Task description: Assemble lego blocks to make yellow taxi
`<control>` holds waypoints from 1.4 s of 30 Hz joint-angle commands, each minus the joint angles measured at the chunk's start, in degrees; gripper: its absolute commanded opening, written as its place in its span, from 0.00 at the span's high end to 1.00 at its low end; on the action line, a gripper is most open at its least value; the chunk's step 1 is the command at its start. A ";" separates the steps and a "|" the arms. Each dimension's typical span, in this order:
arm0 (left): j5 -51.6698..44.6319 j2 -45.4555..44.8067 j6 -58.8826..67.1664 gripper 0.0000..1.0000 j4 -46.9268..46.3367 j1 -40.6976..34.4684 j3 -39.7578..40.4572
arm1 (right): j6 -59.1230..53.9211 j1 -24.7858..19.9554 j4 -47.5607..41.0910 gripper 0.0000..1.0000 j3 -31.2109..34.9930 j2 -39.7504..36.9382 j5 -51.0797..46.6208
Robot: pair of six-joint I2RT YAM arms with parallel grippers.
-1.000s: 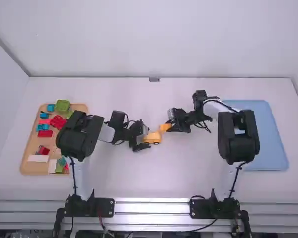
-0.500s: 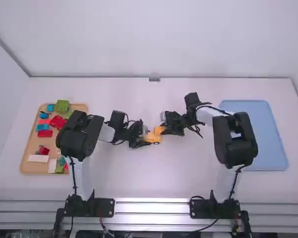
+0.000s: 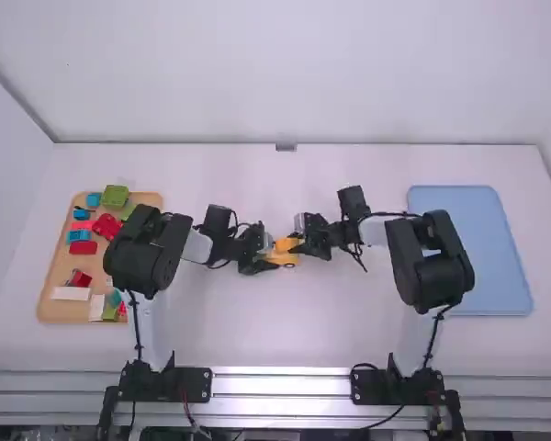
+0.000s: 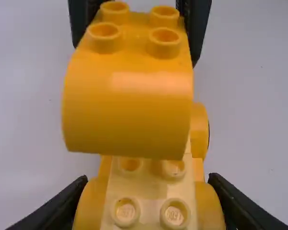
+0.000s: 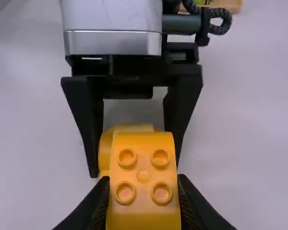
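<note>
Well in from the table edge (image 3: pixel 211 146), left gripper (image 4: pixel 148 181) clamps base (image 4: pixel 151 186), right gripper (image 5: pixel 143 181) holds roof (image 4: pixel 127 105) above, seemingly for mounting: align, then press.

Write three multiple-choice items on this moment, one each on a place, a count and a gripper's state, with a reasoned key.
1. In the high view, where is the blue tray?
A) left side
B) middle
C) right side

2. How many studs top the curved block in the right gripper?
A) two
B) four
C) six

3. How is the left gripper?
A) shut on the yellow base
B) open and empty
C) shut on a red block

Key:
1 C: it lies toward that view's right edge.
2 B: both wrist views show two rows of two.
3 A: its fingers hold the base from both sides.
</note>
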State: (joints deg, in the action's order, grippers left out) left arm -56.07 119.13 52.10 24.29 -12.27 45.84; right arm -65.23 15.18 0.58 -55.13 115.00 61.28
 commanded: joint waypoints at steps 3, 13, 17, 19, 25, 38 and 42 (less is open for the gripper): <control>-1.49 0.66 0.17 0.64 -0.20 -0.48 0.48 | 5.09 2.16 2.32 1.00 1.16 -0.85 1.36; -1.44 0.66 0.31 0.66 -2.49 -0.48 0.48 | 5.27 1.22 3.02 1.00 -0.46 3.34 2.16; -1.46 0.66 0.20 0.68 -2.99 -0.48 0.48 | 4.68 1.33 1.97 1.00 -0.44 3.74 2.16; -1.46 0.66 0.22 0.69 -2.80 -0.50 0.48 | 3.67 1.81 1.57 1.00 -0.35 3.74 1.92; -1.46 0.66 0.39 0.69 -3.06 -0.48 0.48 | 3.72 1.86 1.66 1.00 -0.35 3.74 1.25; -1.44 0.66 0.42 0.75 -5.68 -0.48 0.48 | 4.48 5.35 1.77 1.00 -0.35 3.76 -6.51; -1.46 0.66 0.42 0.76 -5.84 -0.48 0.31 | 5.42 5.95 0.87 1.00 -0.35 3.74 -9.14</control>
State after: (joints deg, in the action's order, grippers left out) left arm -57.58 119.13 53.71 19.88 -11.79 46.61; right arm -60.27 19.14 2.24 -55.57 117.62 58.54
